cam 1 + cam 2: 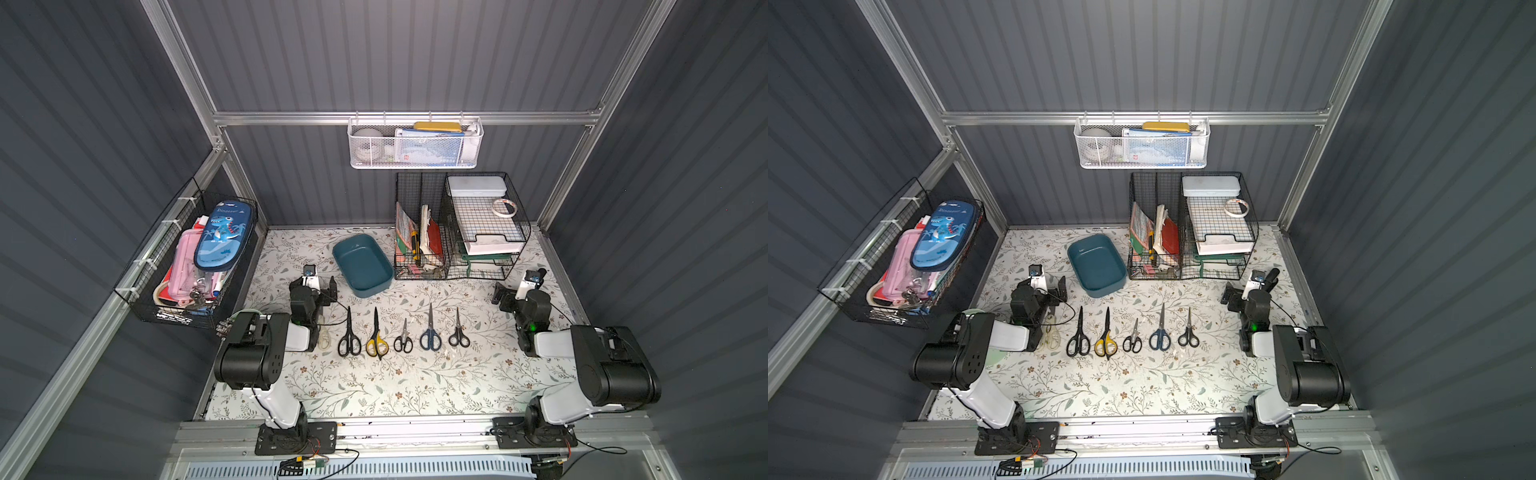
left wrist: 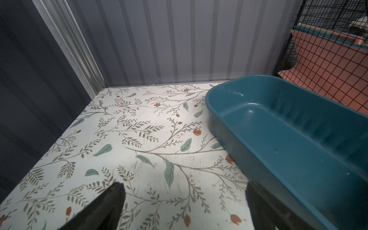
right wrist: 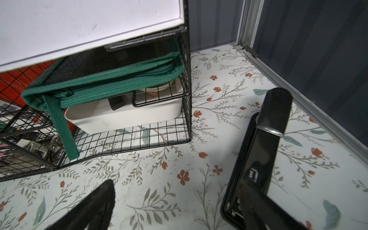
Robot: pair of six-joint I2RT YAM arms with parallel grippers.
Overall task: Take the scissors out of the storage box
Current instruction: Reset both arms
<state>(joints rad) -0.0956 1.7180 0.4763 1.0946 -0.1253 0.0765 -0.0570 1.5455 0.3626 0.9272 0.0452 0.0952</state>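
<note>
All six scissors (image 1: 403, 336) lie flat on the floral table (image 1: 415, 386), outside the storage box (image 1: 362, 266), in a row running left to right. From the left side they are a cream-handled pair, the larger black-handled pair (image 1: 349, 334), the yellow-and-black pair (image 1: 376, 338), a small black pair (image 1: 403, 340), the blue-handled pair (image 1: 430, 334) and the second small black pair (image 1: 458, 336). Each has its long axis running front to back, blades shut, tips toward the back wall (image 1: 311, 187) and handle loops toward the front rail (image 1: 415, 428). The axes are nearly parallel, with strips of table between neighbours.

The storage box sits nearer the back wall, its long axis slanting from back-left to front-right and its floor showing bare teal. Its right end is just beside the black wire organizer (image 1: 457, 232) — whether they touch cannot be told. A band of table separates its near wall from the scissor tips.

The left gripper (image 2: 184, 186) has its fingers spread wide and grips nothing, just beside the box's long wall. The right gripper (image 3: 179, 187) is likewise spread and holds nothing; in the right wrist view one finger crosses in front of a black stapler. A broad stretch of table lies between the handles and the front rail
</note>
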